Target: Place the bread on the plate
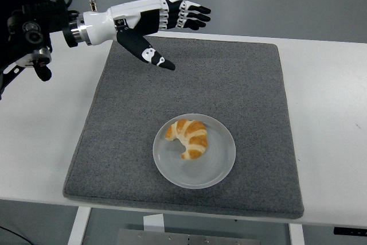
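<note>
The bread (189, 137), a curved golden croissant, lies on the plate (221, 167), a little toward its upper left, with bare plate around it on the right and near sides. The plate sits on the grey mat (241, 84), toward the mat's near edge but fully inside it. The mat covers the middle of the white table (327, 113), leaving bare strips of table on both sides and a thin one along the front. The left robot hand (157, 24) hangs over the mat's far left corner, well apart from the plate, fingers (192, 15) stretched out and spread, thumb pointing down and forward, holding nothing. A small clear object (137, 20) sits at the table's far edge.
</note>
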{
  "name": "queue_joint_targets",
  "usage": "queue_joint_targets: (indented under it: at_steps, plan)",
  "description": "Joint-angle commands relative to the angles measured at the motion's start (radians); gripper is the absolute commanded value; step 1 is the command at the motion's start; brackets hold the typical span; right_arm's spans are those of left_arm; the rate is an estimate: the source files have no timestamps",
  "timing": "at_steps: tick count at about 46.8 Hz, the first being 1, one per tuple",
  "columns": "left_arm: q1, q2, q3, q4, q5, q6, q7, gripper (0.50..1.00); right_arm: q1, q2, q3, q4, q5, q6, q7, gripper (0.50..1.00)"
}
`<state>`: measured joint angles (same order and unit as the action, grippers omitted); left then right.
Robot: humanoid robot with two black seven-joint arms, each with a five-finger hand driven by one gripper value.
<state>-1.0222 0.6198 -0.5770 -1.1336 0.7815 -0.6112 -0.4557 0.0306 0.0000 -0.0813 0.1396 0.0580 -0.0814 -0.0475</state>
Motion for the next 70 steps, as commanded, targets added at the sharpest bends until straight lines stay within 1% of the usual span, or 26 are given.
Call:
queue_joint_targets:
  at_steps: [1, 5, 8, 15, 21, 26, 34, 40, 43, 49, 54, 65, 70]
  plan:
    - [-0.012, 0.027, 0.005, 0.044, -0.096, 0.000, 0.002, 1.000, 0.000, 0.000, 0.000, 0.000, 0.000, 0.000, 0.000, 0.954]
    - [-0.022, 0.032, 0.009, 0.101, -0.179, 0.000, 0.008, 1.000, 0.000, 0.000, 0.000, 0.000, -0.001, 0.000, 0.000, 0.952]
    - [-0.026, 0.032, 0.009, 0.147, -0.211, 0.000, 0.028, 1.000, 0.000, 0.000, 0.000, -0.002, 0.000, 0.000, 0.000, 0.954]
    - [-0.026, 0.032, -0.001, 0.261, -0.268, 0.000, 0.113, 1.000, 0.000, 0.000, 0.000, -0.002, -0.001, 0.000, 0.000, 0.952]
    - [-0.022, 0.031, 0.002, 0.333, -0.381, 0.000, 0.181, 1.000, 0.000, 0.000, 0.000, 0.000, 0.000, 0.000, 0.000, 0.952]
    - [-0.021, 0.029, 0.002, 0.393, -0.485, 0.000, 0.253, 1.000, 0.000, 0.000, 0.000, 0.000, 0.000, 0.000, 0.000, 0.952]
    - [-0.010, 0.021, 0.002, 0.471, -0.657, 0.000, 0.350, 1.000, 0.000, 0.000, 0.000, 0.000, -0.001, 0.000, 0.000, 0.952]
    - [0.002, 0.020, 0.003, 0.502, -0.763, 0.000, 0.423, 1.000, 0.000, 0.000, 0.000, 0.000, 0.000, 0.000, 0.000, 0.952]
    - [0.008, 0.014, 0.002, 0.523, -0.817, 0.000, 0.451, 1.000, 0.000, 0.000, 0.000, 0.000, 0.000, 0.000, 0.000, 0.952]
    - [0.008, -0.011, 0.003, 0.569, -0.933, 0.000, 0.486, 1.000, 0.000, 0.000, 0.000, 0.000, 0.000, 0.000, 0.000, 0.952]
    - [0.010, -0.046, 0.002, 0.597, -0.979, 0.000, 0.528, 1.000, 0.000, 0.000, 0.000, 0.000, 0.000, 0.000, 0.000, 0.952]
    - [0.028, -0.118, -0.001, 0.607, -1.053, 0.000, 0.566, 1.000, 0.000, 0.000, 0.000, 0.000, 0.000, 0.000, 0.000, 0.952]
    - [0.030, -0.153, -0.001, 0.606, -1.114, 0.000, 0.569, 1.000, 0.000, 0.000, 0.002, 0.000, 0.000, 0.000, 0.000, 0.952]
